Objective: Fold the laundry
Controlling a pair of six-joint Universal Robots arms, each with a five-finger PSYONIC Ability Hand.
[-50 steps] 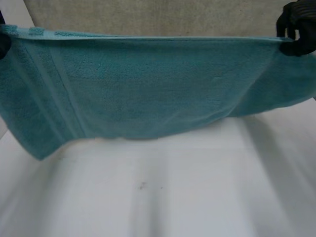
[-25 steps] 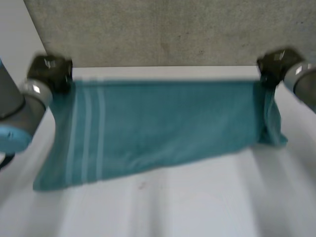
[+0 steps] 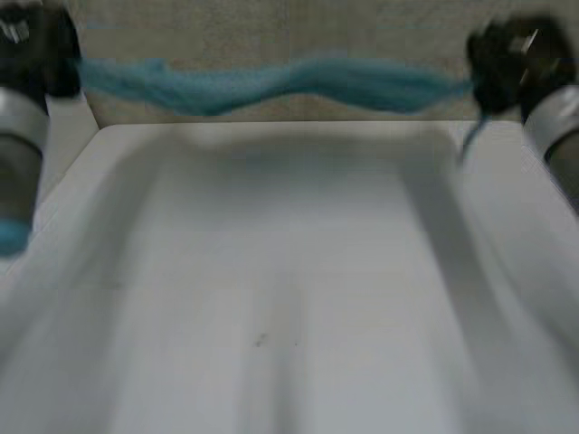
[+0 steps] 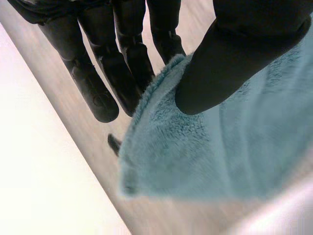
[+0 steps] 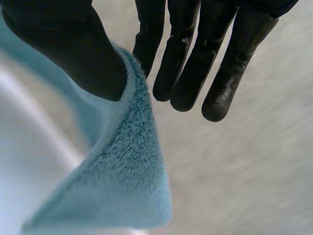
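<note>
Aloft hangs a fluffy teal towel [image 3: 271, 86] — wavy.

One towel [image 3: 271, 83] (teal); two hands [image 3: 36, 45] [image 3: 511, 59]; one table [image 3: 271, 289]

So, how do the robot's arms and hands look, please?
The left arm and right arm are round grey tubes; the left carries a light-blue cap. The left hand and right hand are black, with segmented fingers, rounded tips and a broad smooth thumb. A fingertip on each bears a round embossed mark.
</note>
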